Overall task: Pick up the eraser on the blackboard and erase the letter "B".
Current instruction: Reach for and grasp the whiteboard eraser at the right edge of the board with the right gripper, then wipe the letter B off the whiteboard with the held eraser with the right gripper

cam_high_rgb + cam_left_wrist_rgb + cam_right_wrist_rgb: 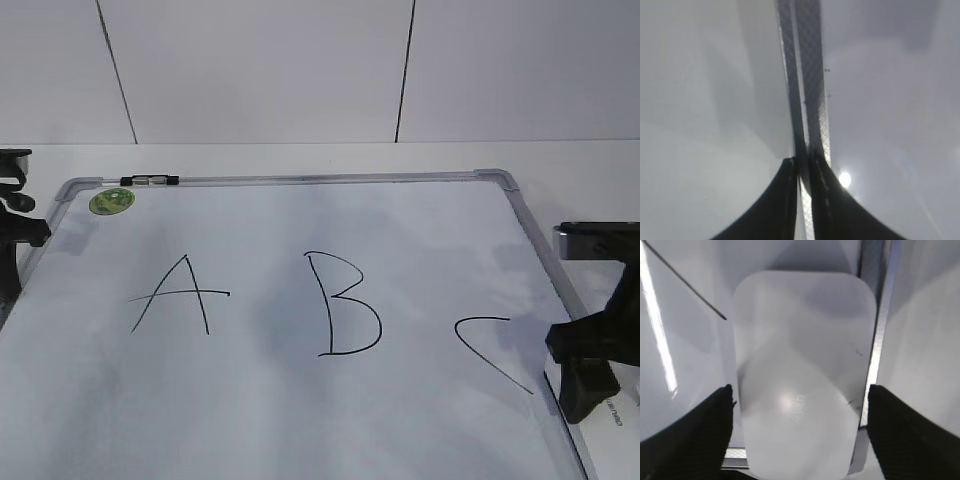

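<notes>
White tabletop and a pale panelled wall with two dark seams form the backdrop; on the table lies the whiteboard [300, 420], a white dry-erase surface in a grey metal frame.

Items we record on the board:
- the letter "A" [180, 295], black, left of centre;
- the letter "B" [345, 305], black, at the middle, every stroke whole;
- the letter "C" [492, 350], black, to the right, its lower tail running toward the right gripper;
- a round green sticker [111, 201] at the far left corner;
- a small black-and-clear clip [150, 181] on the far frame rail.

The eraser [802, 375], a white rounded block with faint grey lettering, lies at the board's near right corner, overlapping the frame rail. In the exterior view a large part of it shows beneath the right gripper [585, 385].

Right gripper: jaws apart, one dark finger on each side of the eraser, close to its edges; we cannot tell whether they touch it, and they are not clamped on it.

Left gripper [802, 167]: jaws together, holding nothing, poised over the board's left frame rail.

Progress, as we judge it: early. The eraser is straddled but not yet gripped or lifted. Left to do: closing on the eraser, carrying it to the "B", wiping that letter away while sparing its neighbours.
</notes>
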Controlling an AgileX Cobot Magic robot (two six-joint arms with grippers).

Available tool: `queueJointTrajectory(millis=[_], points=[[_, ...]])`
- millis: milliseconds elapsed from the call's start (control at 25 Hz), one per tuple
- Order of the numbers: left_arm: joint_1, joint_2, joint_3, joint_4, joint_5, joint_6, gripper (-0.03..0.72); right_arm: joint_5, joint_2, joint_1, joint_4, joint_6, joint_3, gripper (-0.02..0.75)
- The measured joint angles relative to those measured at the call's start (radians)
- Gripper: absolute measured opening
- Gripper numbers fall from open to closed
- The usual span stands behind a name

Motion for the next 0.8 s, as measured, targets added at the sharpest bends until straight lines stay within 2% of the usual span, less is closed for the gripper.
queueJointTrajectory(millis=[800], points=[[0.002,0.0,0.0,-0.022,-0.002,0.0,0.038,-0.008,0.028,0.0,0.003,0.022,0.0,0.644]])
